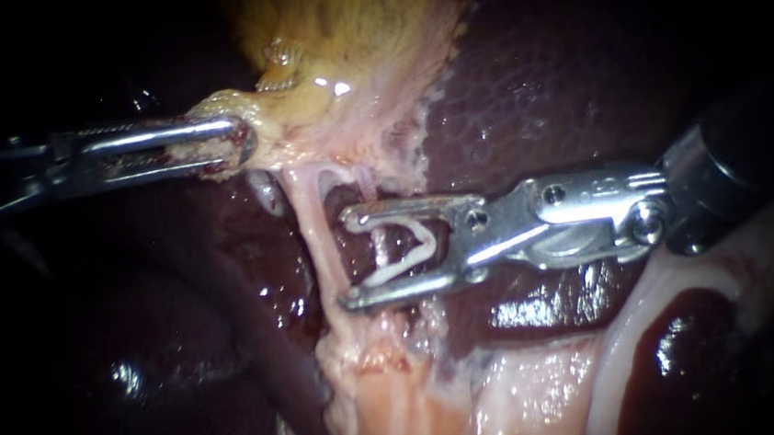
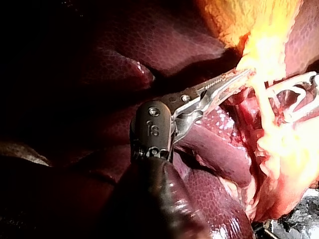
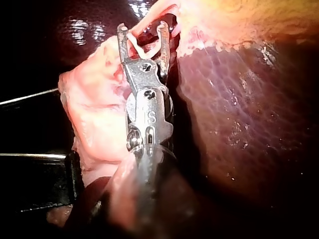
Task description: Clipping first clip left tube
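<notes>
White and bent in a V, one clip (image 1: 405, 246) sits between the jaws of the right instrument (image 1: 346, 258); the jaws stand wide apart and both of them hold it. Their tips reach just to the left tube (image 1: 313, 237), a pale strand that runs from the gallbladder (image 1: 344, 27) down over the dark liver (image 1: 525, 96). A second, thinner tube (image 1: 361, 178) lies just beside it. The left instrument (image 1: 235, 142), the other of the two, has its jaws clamped on the lower edge of the gallbladder

Dark surround, bright central light (pale strands of tissue over dark red liver)
</notes>
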You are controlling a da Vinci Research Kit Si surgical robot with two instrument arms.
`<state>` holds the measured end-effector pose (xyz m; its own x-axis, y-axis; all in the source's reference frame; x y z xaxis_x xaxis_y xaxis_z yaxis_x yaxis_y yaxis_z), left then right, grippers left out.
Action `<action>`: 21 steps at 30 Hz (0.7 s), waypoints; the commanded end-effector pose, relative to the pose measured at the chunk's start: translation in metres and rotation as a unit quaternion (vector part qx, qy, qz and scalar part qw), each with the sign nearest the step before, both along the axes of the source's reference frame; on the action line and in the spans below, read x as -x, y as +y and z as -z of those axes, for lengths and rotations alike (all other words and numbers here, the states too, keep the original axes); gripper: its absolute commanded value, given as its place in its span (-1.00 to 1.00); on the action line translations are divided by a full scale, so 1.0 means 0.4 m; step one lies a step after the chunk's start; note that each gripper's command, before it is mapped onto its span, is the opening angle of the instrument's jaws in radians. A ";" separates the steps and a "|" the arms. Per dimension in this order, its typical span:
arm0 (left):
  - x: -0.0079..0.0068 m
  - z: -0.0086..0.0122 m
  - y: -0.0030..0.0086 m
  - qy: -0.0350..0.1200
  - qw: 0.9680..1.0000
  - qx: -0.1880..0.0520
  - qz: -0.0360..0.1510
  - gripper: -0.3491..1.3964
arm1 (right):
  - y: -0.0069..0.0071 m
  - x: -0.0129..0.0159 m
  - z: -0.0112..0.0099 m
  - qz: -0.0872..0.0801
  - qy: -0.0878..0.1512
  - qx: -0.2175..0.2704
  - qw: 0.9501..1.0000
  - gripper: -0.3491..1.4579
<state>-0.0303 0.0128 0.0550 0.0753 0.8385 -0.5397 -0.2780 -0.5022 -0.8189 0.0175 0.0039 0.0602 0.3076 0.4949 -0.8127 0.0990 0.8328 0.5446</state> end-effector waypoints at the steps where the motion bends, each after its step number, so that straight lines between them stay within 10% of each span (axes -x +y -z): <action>1: 0.0000 0.0001 -0.0001 0.000 1.000 0.000 0.000 -1.00 | -0.0008 -0.0002 -0.0010 0.004 -0.002 -0.003 1.000 -0.10; 21: 0.0003 0.0009 0.0000 0.000 1.000 0.000 0.001 -1.00 | -0.0044 -0.0045 -0.0087 0.019 -0.009 -0.037 0.999 -0.10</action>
<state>-0.0304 0.0128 0.0547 0.0760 0.8385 -0.5396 -0.2776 -0.5020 -0.8191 0.0195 0.0021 0.0636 0.3412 0.5416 -0.7683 0.1201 0.7855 0.6071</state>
